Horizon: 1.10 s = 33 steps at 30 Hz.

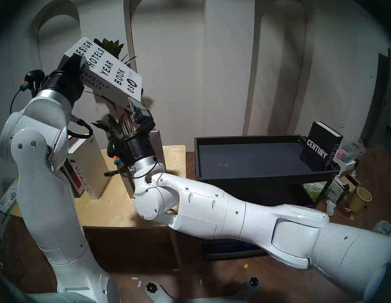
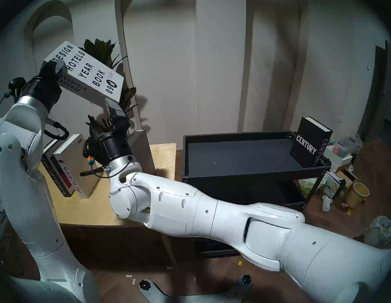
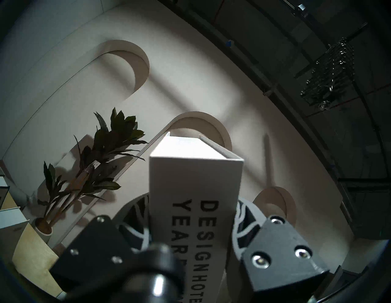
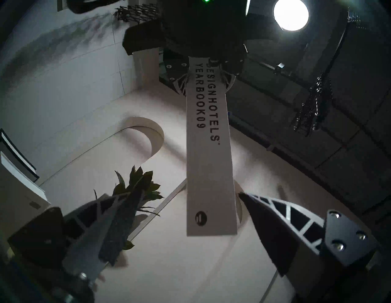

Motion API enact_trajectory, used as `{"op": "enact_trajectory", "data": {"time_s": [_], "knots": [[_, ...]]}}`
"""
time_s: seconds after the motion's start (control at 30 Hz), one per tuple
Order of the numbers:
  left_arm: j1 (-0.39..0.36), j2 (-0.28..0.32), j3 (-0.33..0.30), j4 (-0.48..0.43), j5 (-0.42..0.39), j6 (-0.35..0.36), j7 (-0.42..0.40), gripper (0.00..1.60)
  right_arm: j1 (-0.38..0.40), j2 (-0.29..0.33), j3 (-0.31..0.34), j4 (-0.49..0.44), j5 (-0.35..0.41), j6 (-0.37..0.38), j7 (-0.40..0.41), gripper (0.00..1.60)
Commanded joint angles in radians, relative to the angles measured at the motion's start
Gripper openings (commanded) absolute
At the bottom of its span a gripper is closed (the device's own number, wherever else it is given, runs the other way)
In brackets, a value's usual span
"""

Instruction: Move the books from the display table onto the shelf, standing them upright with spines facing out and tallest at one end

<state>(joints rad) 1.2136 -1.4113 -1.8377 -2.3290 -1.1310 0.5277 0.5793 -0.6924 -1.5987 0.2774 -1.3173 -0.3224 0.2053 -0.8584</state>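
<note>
Head left view: the white yearbook (image 1: 107,69) is held up in the air, tilted, well above the plywood table (image 1: 125,208), with the left gripper (image 1: 73,63) clamped across its thickness at the upper end. The right gripper (image 1: 135,105) is moving just under the book's lower corner, jaws spread wide, nothing held. Whether it's touching that corner can't be told. A couple more books, the Arietta one (image 1: 89,171) included, are stood on the table behind the left arm. Only the black Century book (image 1: 320,148) is stood on the black rack (image 1: 256,159), at its far right end.

Head right view: pretty much the same picture. The yearbook (image 2: 87,72) is seen clear of everything but the left gripper (image 2: 54,66), up in front of the potted plant (image 2: 102,49).

Left wrist view: the spine (image 3: 194,201) is wedged between both fingers (image 3: 135,220), so it's a pinch across the covers near one end.

Right wrist view: the spine is seen from below, its free end sitting between the open fingers (image 4: 281,224) but not gripped.

Handling guess: a thick, stiff hardcover, probably heavy, with smooth covers. Held at one end only, it'll likely want to droop or slip, so the free lower end is best pinched across the covers too before it gets carried to the rack.
</note>
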Motion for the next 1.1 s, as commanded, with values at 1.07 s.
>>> {"op": "enact_trajectory", "data": {"time_s": [1.07], "knots": [[0.048,-0.039,0.041,-0.081,-0.012,-0.010,0.041,0.00,0.089,-0.111,0.071,0.105,-0.016,-0.088,-0.101,1.60]]}}
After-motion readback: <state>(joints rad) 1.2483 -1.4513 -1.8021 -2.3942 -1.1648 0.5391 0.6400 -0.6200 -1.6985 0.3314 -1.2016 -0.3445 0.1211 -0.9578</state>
